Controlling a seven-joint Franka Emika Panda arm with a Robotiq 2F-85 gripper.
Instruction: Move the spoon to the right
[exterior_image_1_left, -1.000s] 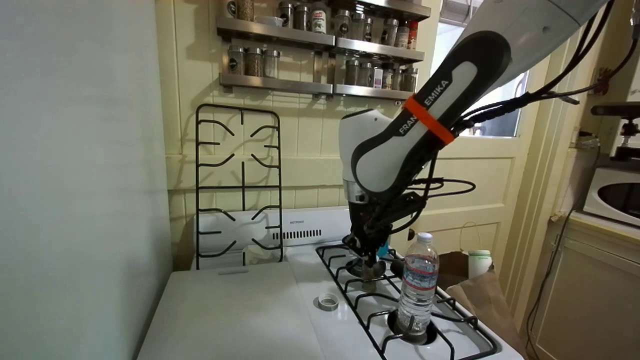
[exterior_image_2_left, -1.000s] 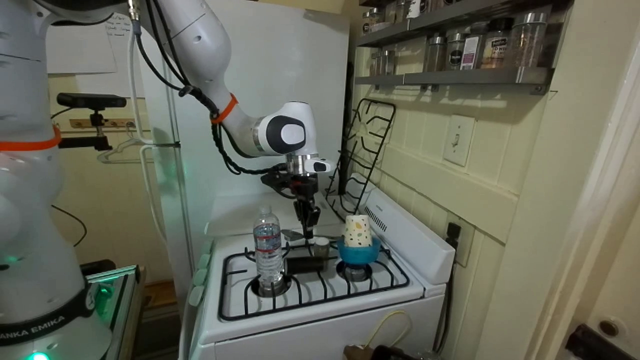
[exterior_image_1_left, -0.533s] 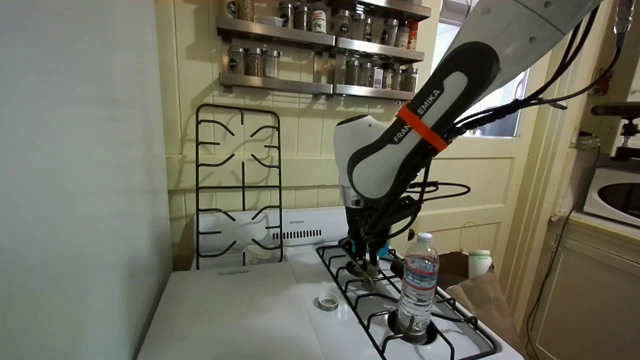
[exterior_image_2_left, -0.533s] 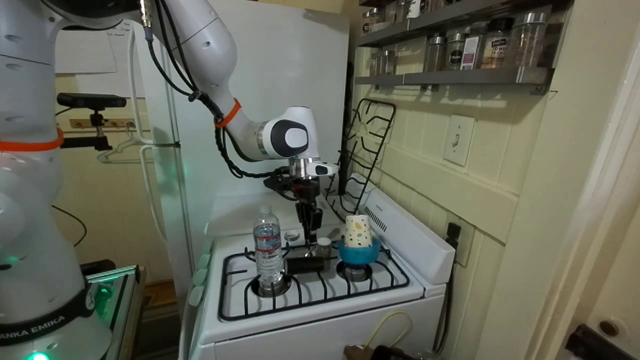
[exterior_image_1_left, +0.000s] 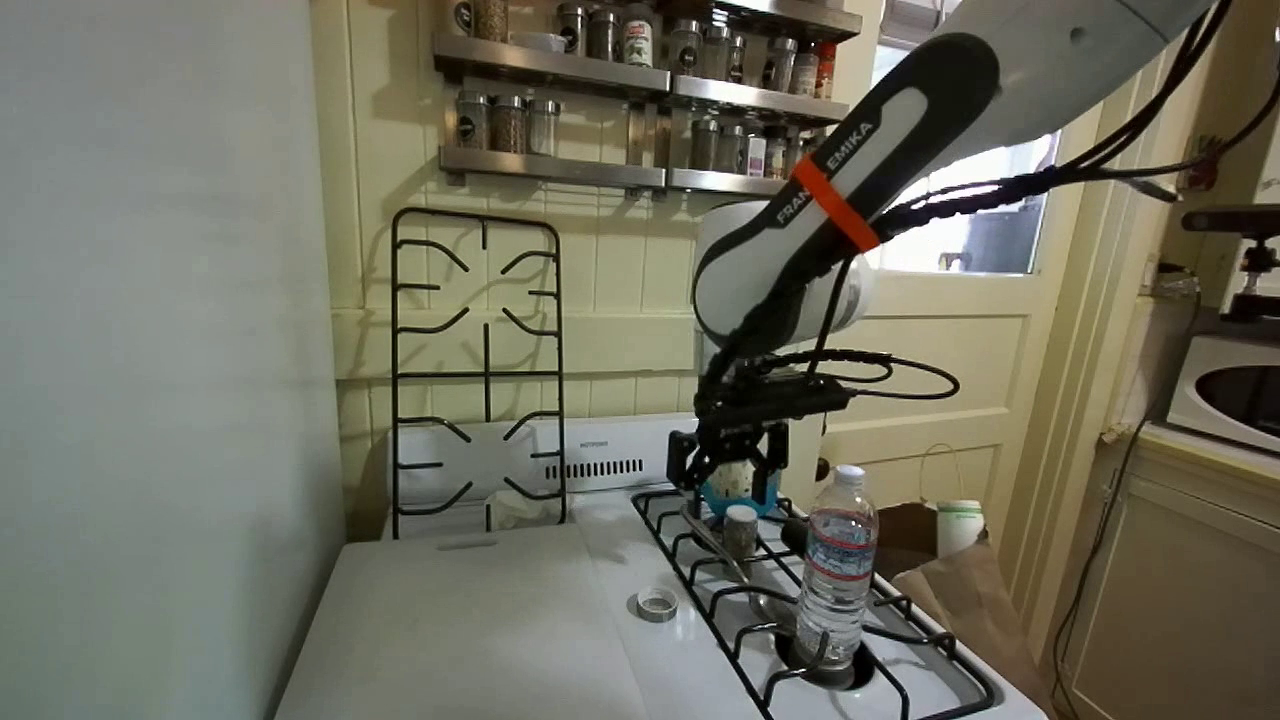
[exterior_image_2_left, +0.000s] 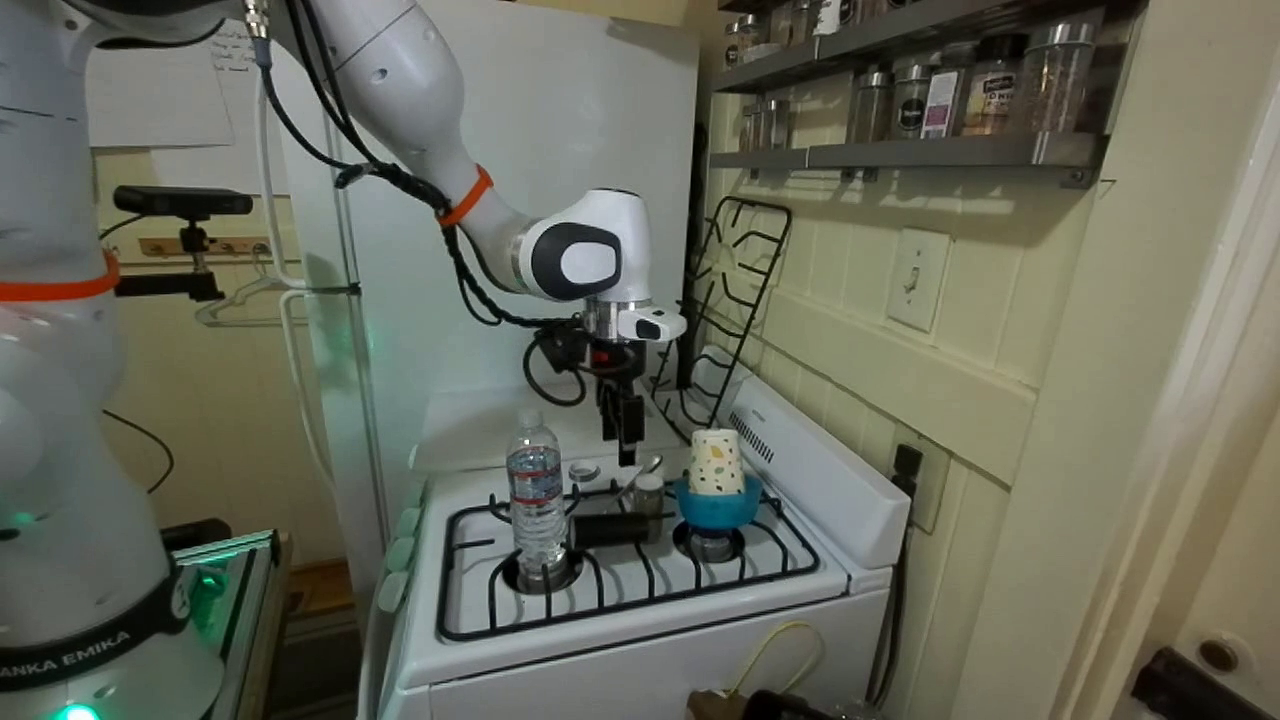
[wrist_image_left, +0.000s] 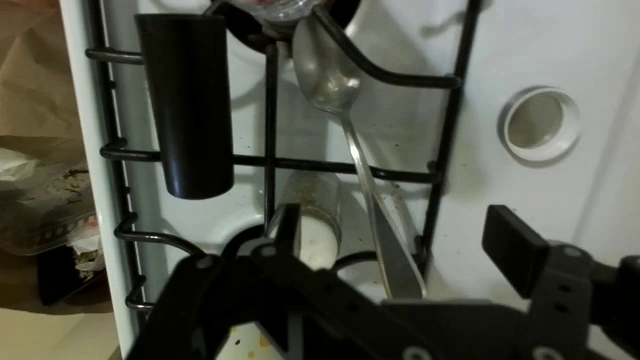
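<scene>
The metal spoon (wrist_image_left: 370, 185) slants over the black stove grate (wrist_image_left: 452, 115), its handle crossing a bar and its bowl down by the bottle's base, partly under another bar. In exterior views the spoon (exterior_image_1_left: 715, 540) tilts, with the handle end higher; the spoon (exterior_image_2_left: 640, 480) is partly screened by a jar there. My gripper (wrist_image_left: 402, 235) stands wide open in the wrist view, the handle's end showing between its fingers without contact that I can make out. In both exterior views the gripper (exterior_image_1_left: 725, 480) hangs above the handle end and the jar.
A glass jar with a white lid (wrist_image_left: 320, 242) stands close to the left finger. Nearby are a black cylinder (wrist_image_left: 190, 115), a tall water bottle (exterior_image_1_left: 838, 570), a blue bowl (exterior_image_2_left: 718, 508) with an upturned cup (exterior_image_2_left: 716, 462), and a white ring (exterior_image_1_left: 657, 603).
My gripper has opened, turned and risen from beside the jar. The spoon, held between its fingers a second ago, has come loose and now rests slanted on the grate.
</scene>
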